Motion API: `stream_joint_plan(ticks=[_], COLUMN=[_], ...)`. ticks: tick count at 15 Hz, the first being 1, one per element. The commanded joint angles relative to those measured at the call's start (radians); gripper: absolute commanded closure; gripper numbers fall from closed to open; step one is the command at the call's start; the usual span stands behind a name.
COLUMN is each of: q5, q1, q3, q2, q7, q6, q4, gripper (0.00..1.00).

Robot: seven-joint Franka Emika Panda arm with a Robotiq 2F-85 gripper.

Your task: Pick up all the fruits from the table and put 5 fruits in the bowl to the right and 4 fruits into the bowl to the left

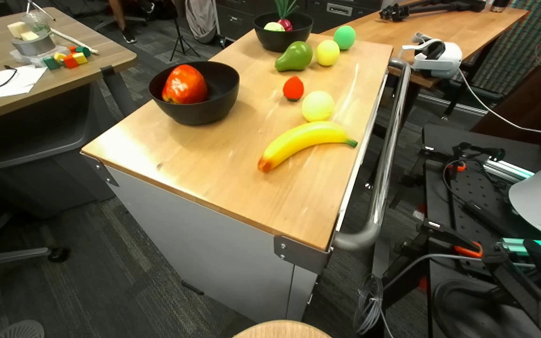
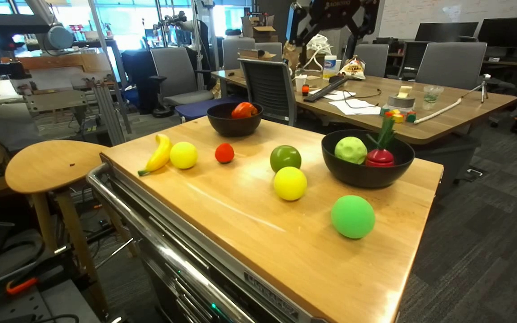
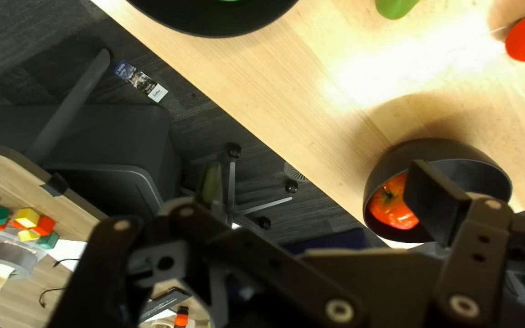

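Observation:
My gripper [image 3: 321,196] is open and empty, high above the table; its fingers also hang at the top of an exterior view [image 2: 326,56]. A black bowl [image 1: 204,111] holds a red-orange fruit [image 1: 185,85]. Another black bowl [image 2: 368,176] holds a pale green fruit [image 2: 351,150] and a dark red, leafy-topped piece [image 2: 379,158]. On the wooden tabletop lie a banana [image 1: 303,140], a yellow ball-like fruit [image 1: 318,107], a strawberry-like red fruit [image 1: 293,88], a green pear [image 1: 295,56], another yellow one [image 2: 290,183] and a green ball [image 2: 352,216]. Banana and balls are outside the wrist view.
A metal handle rail [image 1: 395,131] runs along one long side of the cart. A round wooden stool [image 2: 47,166] stands near one end. A desk [image 2: 438,107] with blocks and tape stands beyond, with a grey chair [image 2: 267,85] between.

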Motion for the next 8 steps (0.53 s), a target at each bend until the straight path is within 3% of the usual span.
stream_joint_plan(ticks=[1, 8], q5=[-0.033, -0.181], q1=[0.030, 0.078], q3=[-0.019, -0.029], q2=[-0.069, -0.135], q7=[0.044, 0.093], q6=[-0.028, -0.005], q4=[-0.066, -0.281], gripper=[0.00, 0.00])
